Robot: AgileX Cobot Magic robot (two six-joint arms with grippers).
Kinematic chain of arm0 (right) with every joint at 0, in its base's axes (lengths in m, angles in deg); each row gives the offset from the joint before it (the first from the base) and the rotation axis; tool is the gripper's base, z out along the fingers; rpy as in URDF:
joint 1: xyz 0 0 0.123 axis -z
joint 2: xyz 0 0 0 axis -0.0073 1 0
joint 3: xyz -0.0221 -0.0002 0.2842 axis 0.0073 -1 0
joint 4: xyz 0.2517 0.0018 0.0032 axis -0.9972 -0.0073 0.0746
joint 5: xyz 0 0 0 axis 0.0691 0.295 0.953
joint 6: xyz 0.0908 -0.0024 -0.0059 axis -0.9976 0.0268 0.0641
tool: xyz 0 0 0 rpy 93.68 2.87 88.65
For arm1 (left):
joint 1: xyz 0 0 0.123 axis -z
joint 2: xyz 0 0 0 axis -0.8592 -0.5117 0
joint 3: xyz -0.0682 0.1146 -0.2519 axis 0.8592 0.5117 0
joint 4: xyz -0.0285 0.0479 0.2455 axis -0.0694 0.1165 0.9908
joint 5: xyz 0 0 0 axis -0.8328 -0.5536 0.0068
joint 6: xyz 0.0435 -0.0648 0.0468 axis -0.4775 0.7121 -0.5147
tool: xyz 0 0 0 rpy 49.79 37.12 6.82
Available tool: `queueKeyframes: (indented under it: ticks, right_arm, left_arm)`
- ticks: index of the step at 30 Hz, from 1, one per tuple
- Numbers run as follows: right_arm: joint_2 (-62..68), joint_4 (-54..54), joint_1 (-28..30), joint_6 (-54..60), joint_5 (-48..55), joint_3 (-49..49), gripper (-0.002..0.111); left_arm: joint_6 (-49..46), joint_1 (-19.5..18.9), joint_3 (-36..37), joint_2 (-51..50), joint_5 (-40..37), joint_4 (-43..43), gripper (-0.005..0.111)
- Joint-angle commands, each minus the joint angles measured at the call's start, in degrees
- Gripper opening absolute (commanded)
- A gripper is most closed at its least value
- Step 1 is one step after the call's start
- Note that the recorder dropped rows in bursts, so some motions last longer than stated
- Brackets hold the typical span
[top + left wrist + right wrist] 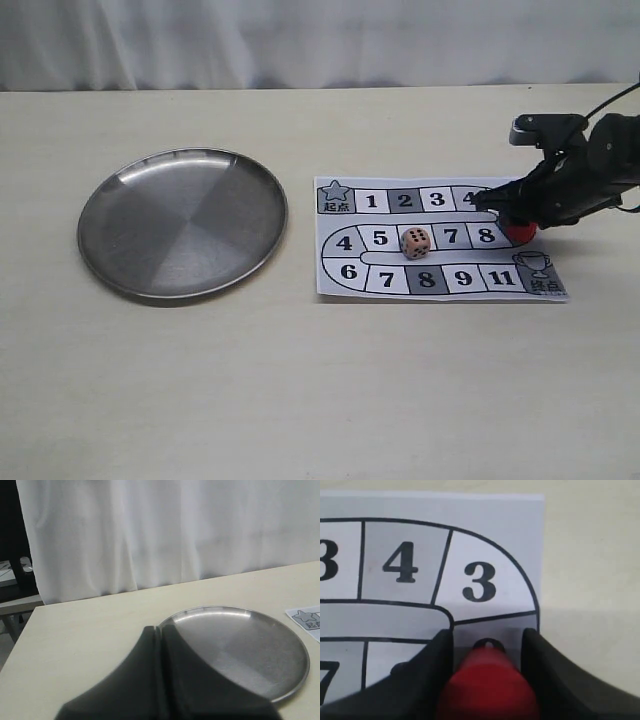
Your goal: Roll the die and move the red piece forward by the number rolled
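One red piece (487,685) stands upright in right claw (487,634).

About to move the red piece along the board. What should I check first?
1. Die at rest on the board: ok.
2. Die's top number readable: cannot tell, too small.
3. Red piece between the right gripper's jaws: ok.
4. Square under the red piece readable: cannot tell, hidden.
5. Left gripper shut, near the plate, away from the die: ok.
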State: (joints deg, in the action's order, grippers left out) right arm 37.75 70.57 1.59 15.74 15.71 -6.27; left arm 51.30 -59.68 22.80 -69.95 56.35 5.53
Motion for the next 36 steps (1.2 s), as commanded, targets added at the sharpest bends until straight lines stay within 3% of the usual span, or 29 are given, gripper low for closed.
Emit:
queueKeyframes:
  ticks: [1,8,13,17,21,23,27,36]
  right_arm:
    - [0.7,-0.1,0.0,-1.0,-0.5,-0.2,0.050]
    - [-2.8,-0.1,0.0,-1.0,-0.4,-0.2,0.071]
    - [-11.0,-0.1,0.0,1.8,2.7,-0.2,0.072]
    - [-20.7,-0.1,0.0,2.9,3.8,-2.9,0.052]
    - [-33.2,-0.4,0.0,2.6,-4.4,-11.2,0.015]
    - [-40.0,-1.6,0.0,2.4,-9.6,-17.0,0.005]
    - [-55.6,-1.7,0.0,2.4,-16.8,-27.8,0.005]
    - [-85.4,-1.7,0.0,2.4,-17.1,-44.7,0.005]
  left_arm:
    - [0.1,0.5,0.1,0.1,0.5,-0.1,0.000]
    - [0.1,0.5,0.1,0.1,0.5,-0.1,0.000]
    - [0.1,0.5,0.1,0.1,0.5,-0.1,0.000]
    - [0.1,0.5,0.1,0.1,0.5,-0.1,0.000]
    - [0.1,0.5,0.1,0.1,0.5,-0.1,0.000]
    - [0.1,0.5,0.1,0.1,0.5,-0.1,0.000]
    - [0.1,0.5,0.1,0.1,0.5,-0.1,0.000]
    - [0.1,0.5,0.1,0.1,0.5,-0.1,0.000]
